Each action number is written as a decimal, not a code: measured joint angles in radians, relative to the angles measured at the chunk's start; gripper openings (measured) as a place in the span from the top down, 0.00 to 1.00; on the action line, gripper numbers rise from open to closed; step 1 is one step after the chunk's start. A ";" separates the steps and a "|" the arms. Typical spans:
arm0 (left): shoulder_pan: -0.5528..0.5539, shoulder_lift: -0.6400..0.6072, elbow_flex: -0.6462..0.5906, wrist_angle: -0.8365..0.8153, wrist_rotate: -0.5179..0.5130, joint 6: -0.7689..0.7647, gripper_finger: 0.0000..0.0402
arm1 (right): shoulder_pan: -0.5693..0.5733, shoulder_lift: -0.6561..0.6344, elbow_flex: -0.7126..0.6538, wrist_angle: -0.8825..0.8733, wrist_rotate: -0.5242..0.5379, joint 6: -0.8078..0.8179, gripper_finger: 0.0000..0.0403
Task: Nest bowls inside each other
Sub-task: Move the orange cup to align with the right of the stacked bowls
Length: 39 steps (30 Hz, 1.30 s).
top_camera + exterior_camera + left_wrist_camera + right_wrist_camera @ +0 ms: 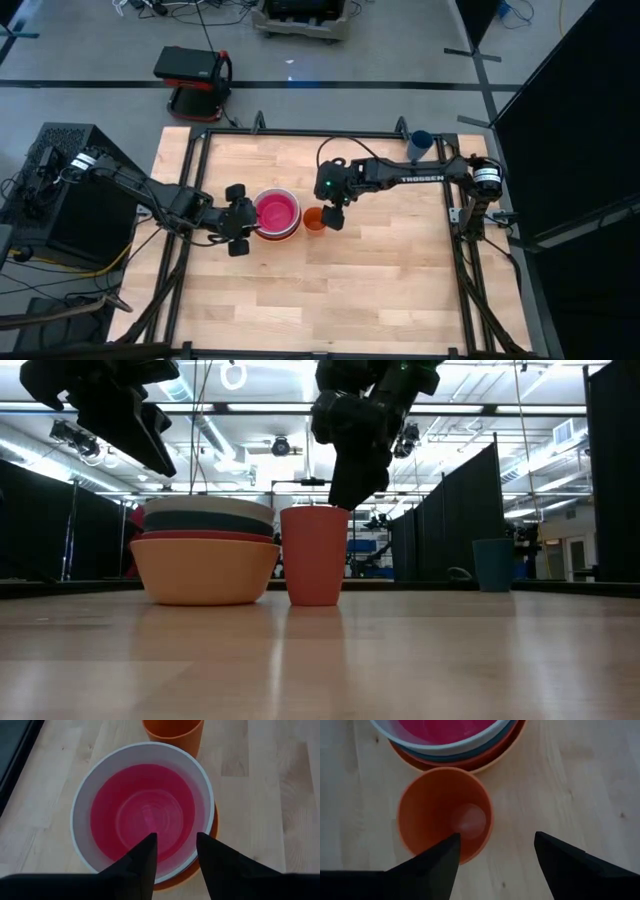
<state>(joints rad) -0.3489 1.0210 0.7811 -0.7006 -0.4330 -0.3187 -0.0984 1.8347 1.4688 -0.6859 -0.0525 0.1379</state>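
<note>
The pale wooden desk [380,280] stands on a grey floor in a hall of black partitions and ceiling lights, with a dark-blue cup [420,144] at its far right corner. Near the desk's middle the smooth round bowls [277,214] sit nested, magenta inside white, over teal, red and orange, with a tapered orange cup [314,219] just beside them. The left hand [238,219] hovers released over the stack's left rim, while the right hand [334,216] hangs spread wide above the orange cup, gripping nothing.
</note>
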 joint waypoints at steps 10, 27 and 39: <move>0.000 0.000 0.000 0.000 0.000 0.000 0.69 | -0.005 0.000 -0.055 0.049 -0.004 0.012 0.47; 0.000 0.000 0.000 0.001 0.000 0.000 0.72 | -0.028 0.000 -0.128 0.107 -0.058 0.019 0.97; 0.011 0.155 0.000 0.041 0.056 0.082 0.63 | -0.030 0.000 -0.129 0.109 -0.060 0.017 1.00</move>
<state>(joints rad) -0.3383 1.1756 0.7815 -0.6593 -0.3772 -0.2369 -0.1284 1.8349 1.3397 -0.5765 -0.1128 0.1553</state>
